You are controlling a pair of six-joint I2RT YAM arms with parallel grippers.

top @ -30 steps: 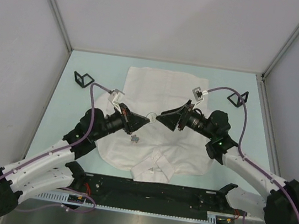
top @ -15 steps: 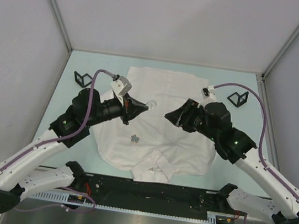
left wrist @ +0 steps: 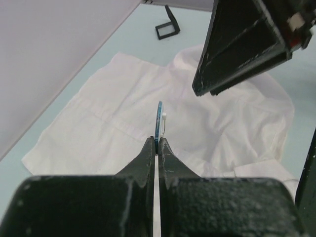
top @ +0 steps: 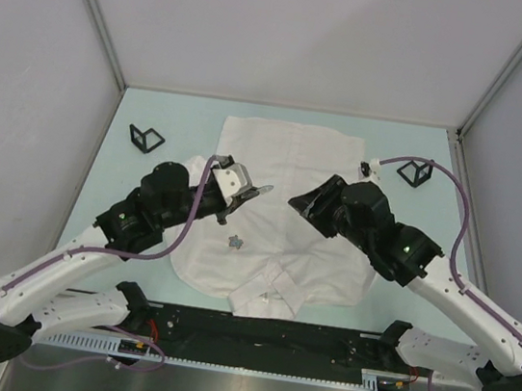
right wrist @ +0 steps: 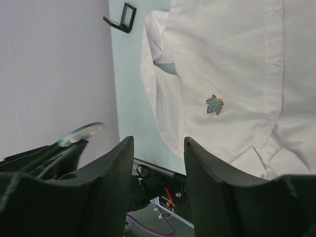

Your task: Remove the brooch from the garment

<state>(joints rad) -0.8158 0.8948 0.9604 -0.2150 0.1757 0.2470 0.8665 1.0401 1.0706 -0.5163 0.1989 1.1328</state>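
Note:
The white shirt [top: 295, 161] lies flat on the table, collar toward me. A small leaf-shaped glittery brooch [top: 234, 241] sits on its front; it also shows in the right wrist view [right wrist: 214, 104]. My left gripper [top: 254, 193] is shut on a thin round silvery-blue disc [left wrist: 159, 121], held edge-on above the shirt [left wrist: 113, 108]. The disc also shows in the right wrist view [right wrist: 81, 133]. My right gripper [top: 294, 203] is open and empty, facing the left one across a small gap, above the shirt [right wrist: 237, 59].
Two small black wire stands sit at the back left [top: 146, 138] and back right [top: 417, 171] of the teal table. A black rail [top: 261, 337] runs along the near edge between the arm bases. White walls enclose three sides.
A second ago both grippers met at the disc over the shirt's middle. The right gripper has drawn back to the right. The left one keeps the disc and has lifted it.

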